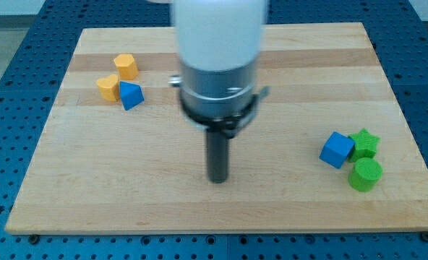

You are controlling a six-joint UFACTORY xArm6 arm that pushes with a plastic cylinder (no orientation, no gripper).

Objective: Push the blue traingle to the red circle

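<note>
The blue triangle (131, 94) lies at the view's upper left on the wooden board (286, 202), touching a yellow block (108, 87) on its left. No red circle shows in this view; the arm may hide it. My tip (217, 180) stands near the board's middle, well to the right of and below the blue triangle, touching no block.
A second yellow block (126, 66) sits just above the blue triangle. At the view's right a blue cube (336, 150), a green star (364, 143) and a green cylinder (364, 174) cluster together. The arm's white and black body (218, 65) covers the board's upper middle.
</note>
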